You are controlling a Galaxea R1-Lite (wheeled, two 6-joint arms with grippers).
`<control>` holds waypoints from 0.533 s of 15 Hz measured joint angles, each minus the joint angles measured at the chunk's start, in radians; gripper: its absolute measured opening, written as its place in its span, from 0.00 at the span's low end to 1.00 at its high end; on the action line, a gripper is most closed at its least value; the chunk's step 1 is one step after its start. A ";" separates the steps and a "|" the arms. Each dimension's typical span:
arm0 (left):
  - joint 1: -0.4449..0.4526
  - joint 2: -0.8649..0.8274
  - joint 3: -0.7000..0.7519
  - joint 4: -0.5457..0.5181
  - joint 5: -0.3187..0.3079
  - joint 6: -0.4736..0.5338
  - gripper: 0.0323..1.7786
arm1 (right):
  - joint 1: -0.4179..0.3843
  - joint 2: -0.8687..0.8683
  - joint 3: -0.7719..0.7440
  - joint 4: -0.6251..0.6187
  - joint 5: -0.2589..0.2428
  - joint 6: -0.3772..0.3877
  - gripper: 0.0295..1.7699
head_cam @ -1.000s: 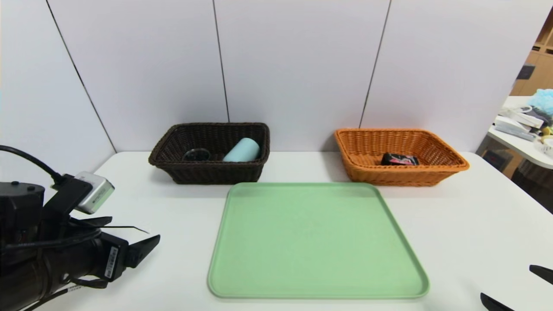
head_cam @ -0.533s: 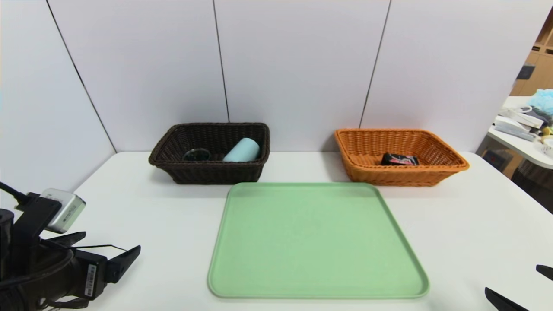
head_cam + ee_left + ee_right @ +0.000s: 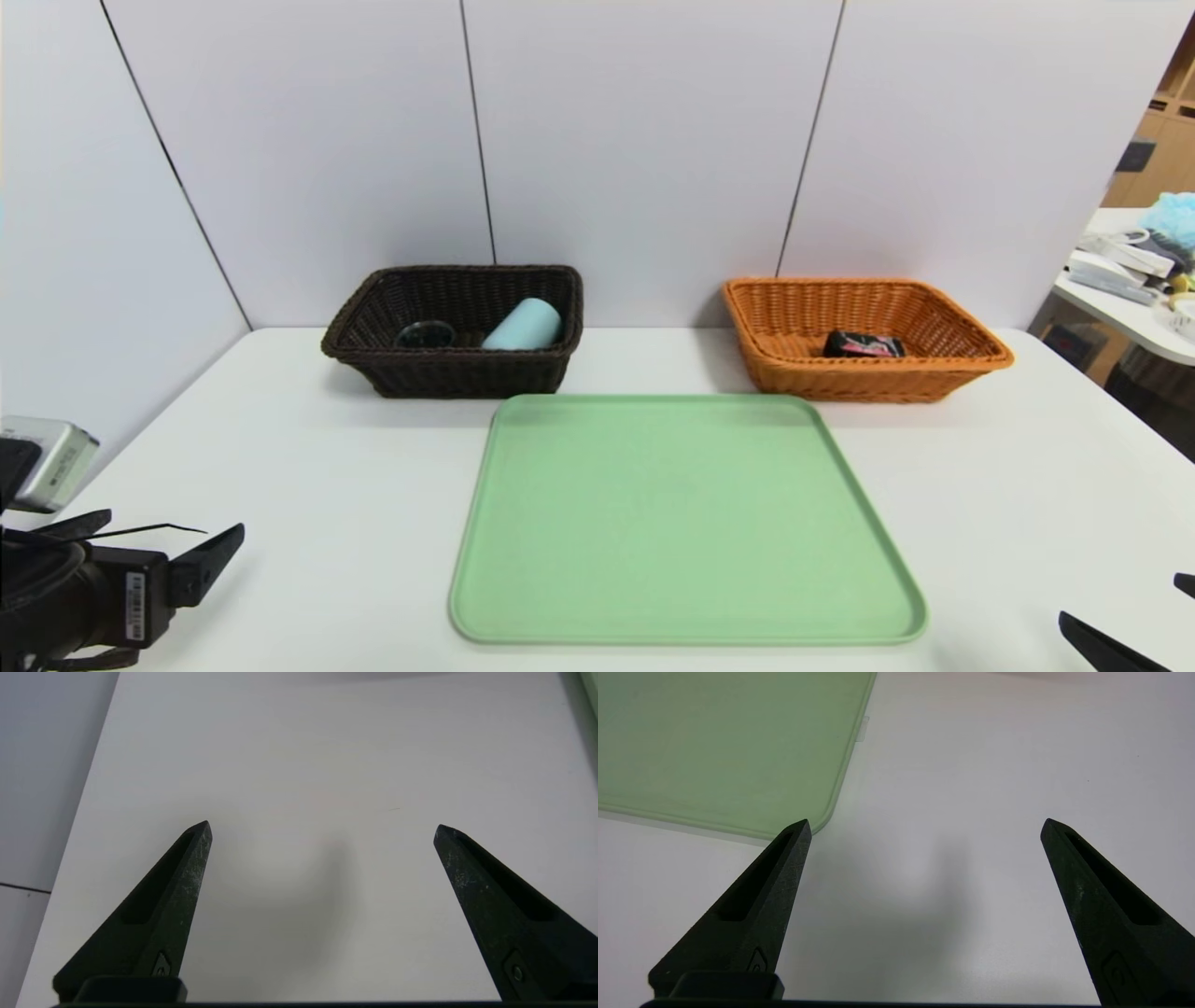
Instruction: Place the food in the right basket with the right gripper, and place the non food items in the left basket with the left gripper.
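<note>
Seemingly the sorting is done: the cup (image 3: 425,335) and tumbler (image 3: 525,325) lie in the dark basket (image 3: 457,375), the packet (image 3: 864,345) in the orange basket (image 3: 864,383), so my next move calls only for parking clear of both; my left gripper (image 3: 322,828), wide open and empty, is lower and farther out to the left than in the earlier frame, while my right gripper (image 3: 927,823), also spread wide around nothing, sits near the tray's (image 3: 691,642) near right corner, slightly farther right than before
</note>
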 joint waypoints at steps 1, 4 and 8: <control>0.024 -0.009 0.003 0.000 -0.001 0.000 0.95 | -0.006 -0.001 0.001 0.001 0.000 0.010 0.96; 0.073 -0.029 0.020 0.000 -0.002 0.007 0.95 | -0.027 -0.004 0.003 0.000 0.002 0.023 0.96; 0.129 -0.067 0.057 0.001 -0.003 0.003 0.95 | -0.052 -0.018 0.004 0.006 0.001 0.025 0.96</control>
